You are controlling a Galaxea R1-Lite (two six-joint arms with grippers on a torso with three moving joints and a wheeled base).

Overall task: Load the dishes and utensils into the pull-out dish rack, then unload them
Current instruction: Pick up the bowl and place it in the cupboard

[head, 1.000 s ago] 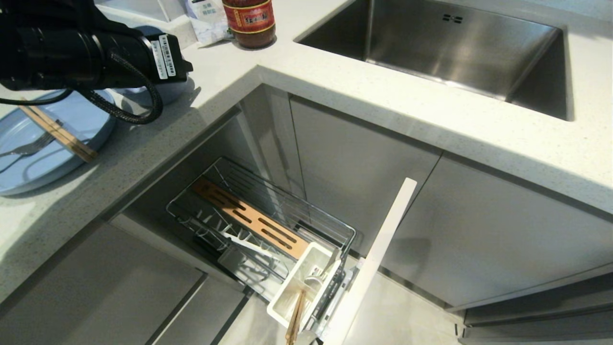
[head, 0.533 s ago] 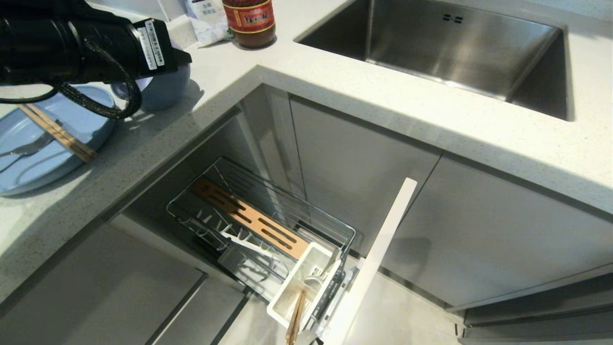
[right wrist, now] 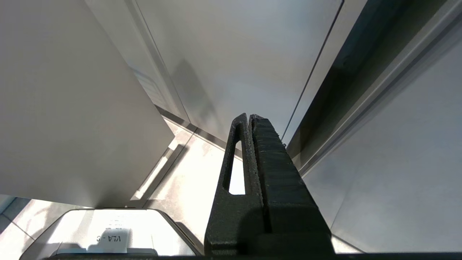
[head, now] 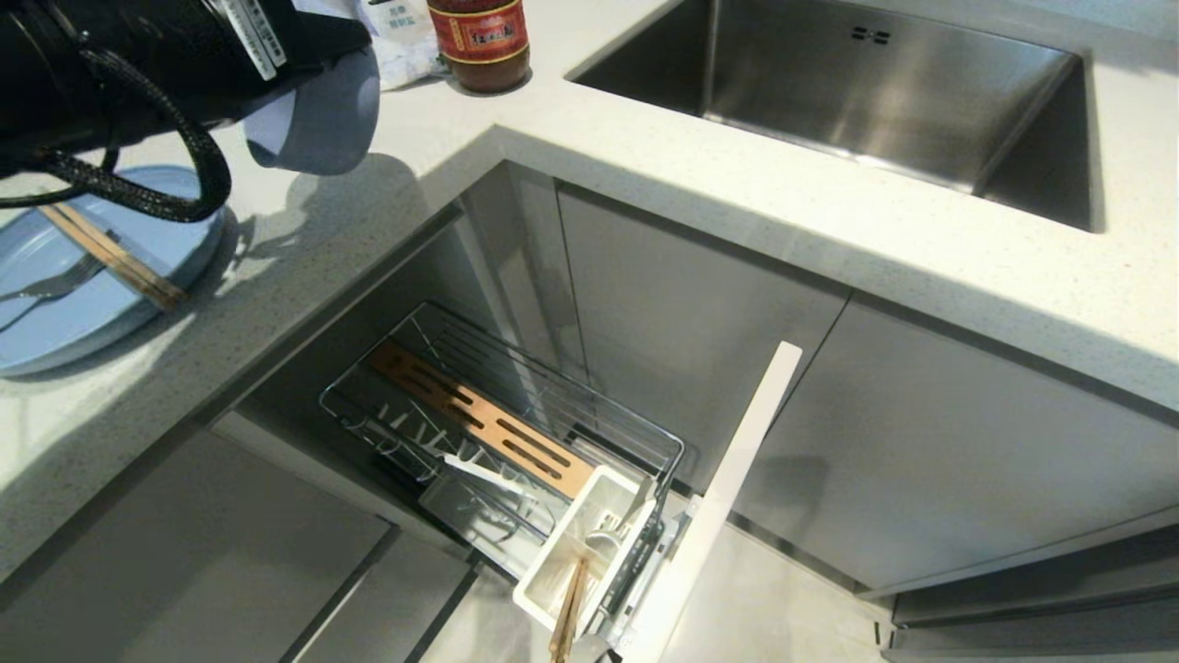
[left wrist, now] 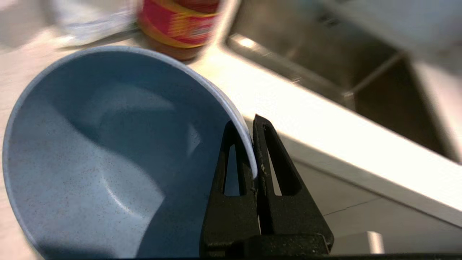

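Note:
My left gripper (left wrist: 245,122) is shut on the rim of the small light-blue bowl (left wrist: 108,151), one finger inside and one outside. The bowl (head: 318,115) hangs tilted above the countertop at the far left, under my black left arm. The light-blue plate (head: 83,322) lies on the counter at the left edge, with the fork (head: 55,285) and the chopsticks (head: 115,258) on it. The pull-out dish rack (head: 636,433) stands drawn out below, with its wooden strip (head: 484,419) and white utensil box (head: 543,580). My right gripper (right wrist: 249,117) is shut and empty, low by the cabinet fronts.
A red-labelled jar (head: 479,41) and a white packet (head: 401,37) stand at the counter's back. The steel sink (head: 866,92) is at the right. Wooden sticks (head: 568,608) stand in the utensil box, and the pale cabinet front (head: 728,488) juts out beside it.
My left arm has lifted the bowl off the countertop and carried it up and slightly right. The plate, rack and right arm have not moved.

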